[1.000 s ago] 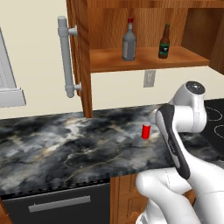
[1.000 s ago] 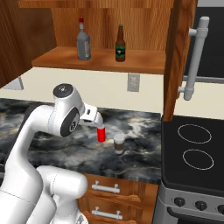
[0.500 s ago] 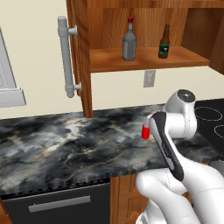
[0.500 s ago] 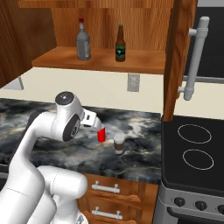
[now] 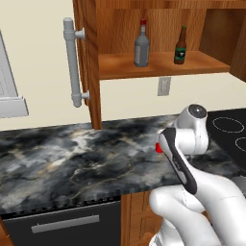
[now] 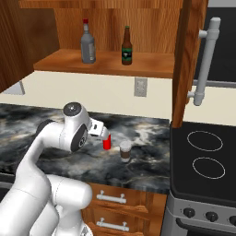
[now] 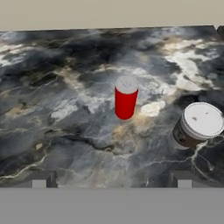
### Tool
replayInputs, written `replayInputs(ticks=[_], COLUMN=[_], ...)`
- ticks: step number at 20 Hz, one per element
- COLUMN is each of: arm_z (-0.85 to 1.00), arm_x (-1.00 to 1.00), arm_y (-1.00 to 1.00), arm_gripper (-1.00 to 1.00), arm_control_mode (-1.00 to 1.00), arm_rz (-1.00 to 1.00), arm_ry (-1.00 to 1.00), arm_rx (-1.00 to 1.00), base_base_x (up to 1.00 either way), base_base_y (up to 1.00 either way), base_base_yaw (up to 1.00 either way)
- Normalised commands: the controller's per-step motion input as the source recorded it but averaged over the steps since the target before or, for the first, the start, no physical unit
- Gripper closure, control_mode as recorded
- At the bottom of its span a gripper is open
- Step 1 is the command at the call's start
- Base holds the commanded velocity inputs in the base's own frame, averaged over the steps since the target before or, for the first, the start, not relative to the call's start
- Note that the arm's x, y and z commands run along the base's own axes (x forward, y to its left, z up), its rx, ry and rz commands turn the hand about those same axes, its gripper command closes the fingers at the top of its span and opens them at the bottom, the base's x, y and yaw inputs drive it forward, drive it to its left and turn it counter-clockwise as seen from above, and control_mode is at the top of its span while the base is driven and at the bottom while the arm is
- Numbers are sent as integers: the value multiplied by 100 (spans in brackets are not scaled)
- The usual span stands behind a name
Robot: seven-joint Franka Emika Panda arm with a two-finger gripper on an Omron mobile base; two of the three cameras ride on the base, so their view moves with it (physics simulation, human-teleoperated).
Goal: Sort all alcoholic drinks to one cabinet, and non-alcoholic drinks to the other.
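Left base view
- cabinet (image 5: 158, 67): reddish-brown wall unit, door swung open to the left, long grey bar handle (image 5: 72, 62) on that door.
- shelf: grey bottle (image 5: 141, 45) with red cap stands left, beer bottle (image 5: 180, 46) with green label stands right, well apart, both upright.
- counter (image 5: 72, 158): dark marbled top under the cabinet, stove (image 5: 230, 132) at its right end.
- red can (image 5: 158, 148): a sliver of red on the counter, mostly hidden behind my arm.

Right base view
- my gripper (image 6: 102, 132): low over the counter, just left of the red can; from here I cannot tell how my jaws stand.
- red can: upright on the counter, touching nothing that I can see.
- cup (image 6: 125, 151): dark brown, pale lid, upright, just right of the can and a bit nearer.
- bottles: grey one left, beer one right, on the shelf above.
- cabinet door: second open door at right, grey bar handle on it, above the stove.

Hand view
- my gripper (image 7: 111, 183): jaws spread wide, fingertips (image 7: 38, 183) at the bottom edge, nothing between them.
- red can: centred ahead of me, upright on the marble, apart from both fingers.
- cup: right of the can, near it, not touching, lid on.
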Motion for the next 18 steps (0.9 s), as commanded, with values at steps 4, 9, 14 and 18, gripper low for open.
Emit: replayInputs(ticks=[4,9,14,18], arm_z=[-15,-14,-11,-6], arm_x=[28,25,20,11], arm_y=[0,0,0,0], arm_gripper=[-100,-100,-100,-100], arm_control_mode=[-100,-100,-100,-100], arm_rz=[-1,-3,-3,-3], arm_ry=[0,1,3,5], arm_rx=[0,0,0,0], base_base_x=[0,0,0,0], base_base_y=[0,0,0,0], base_base_yaw=[0,0,0,0])
